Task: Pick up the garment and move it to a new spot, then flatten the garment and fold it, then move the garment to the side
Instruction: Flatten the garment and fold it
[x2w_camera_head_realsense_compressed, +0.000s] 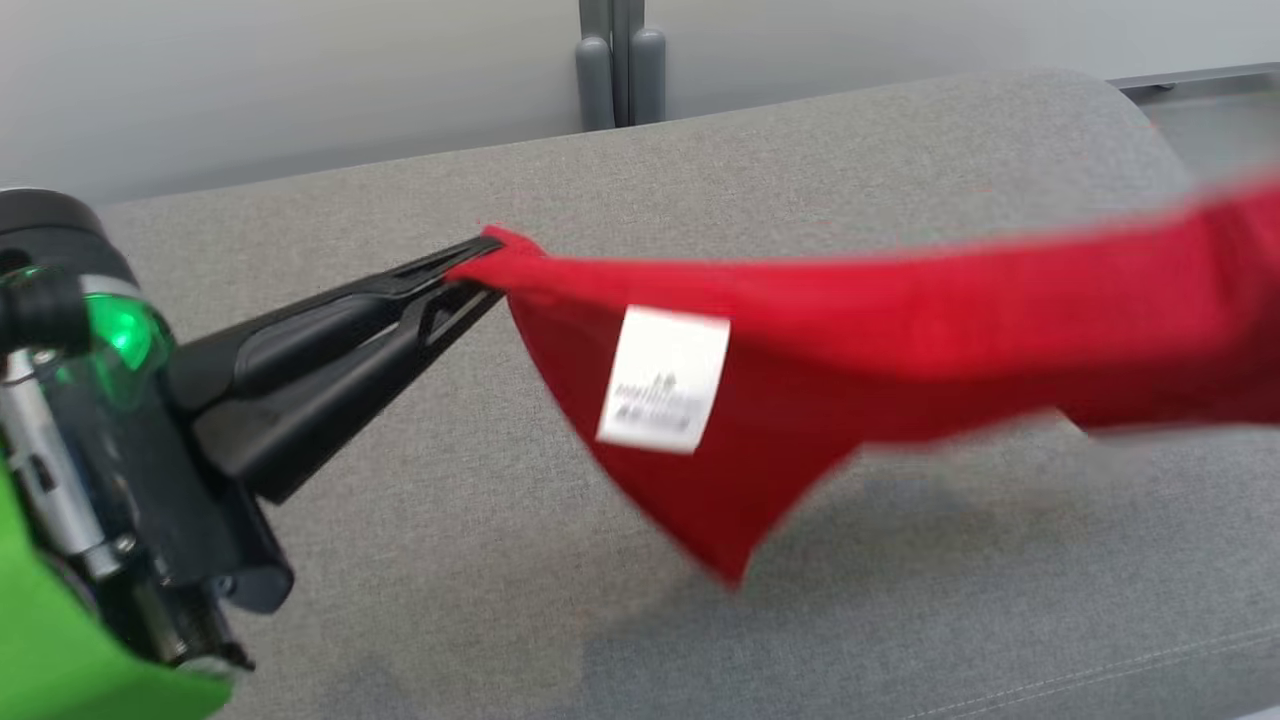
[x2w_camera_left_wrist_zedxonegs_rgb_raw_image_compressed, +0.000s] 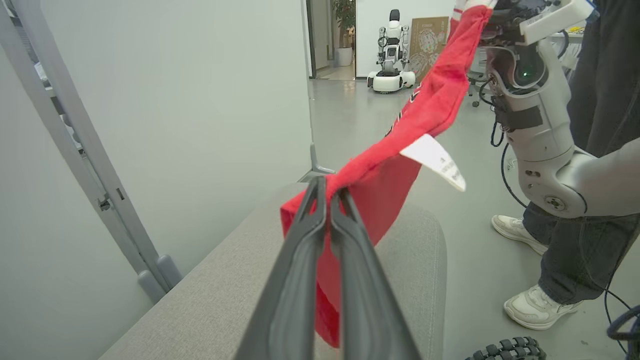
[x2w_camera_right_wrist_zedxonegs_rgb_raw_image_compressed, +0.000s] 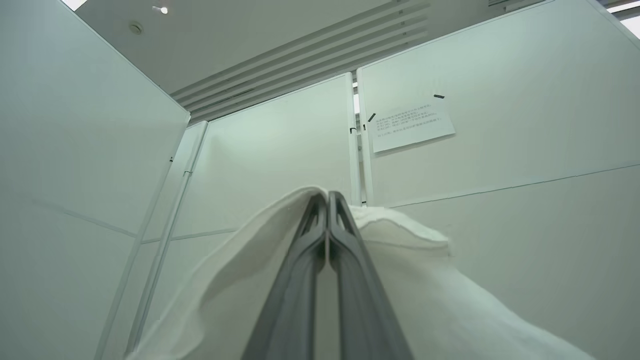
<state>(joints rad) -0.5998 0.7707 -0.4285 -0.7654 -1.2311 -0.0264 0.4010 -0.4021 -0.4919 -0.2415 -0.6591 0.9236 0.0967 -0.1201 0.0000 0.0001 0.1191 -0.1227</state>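
The red garment (x2w_camera_head_realsense_compressed: 900, 330) is held stretched in the air over the grey woven cushion (x2w_camera_head_realsense_compressed: 400, 560), from its middle out past its right edge. One corner is clamped by the left end effector (x2w_camera_head_realsense_compressed: 470, 275), and a white-lined part by the right end effector (x2w_camera_right_wrist_zedxonegs_rgb_raw_image_compressed: 327, 197). A white label (x2w_camera_head_realsense_compressed: 662, 380) hangs from the soft knit, which is judged light, limp and best gripped at the hems.

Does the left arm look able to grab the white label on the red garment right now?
Probably not: the left jaws are shut on a corner of the red garment, holding it in the air; reaching the white label would mean letting go first.
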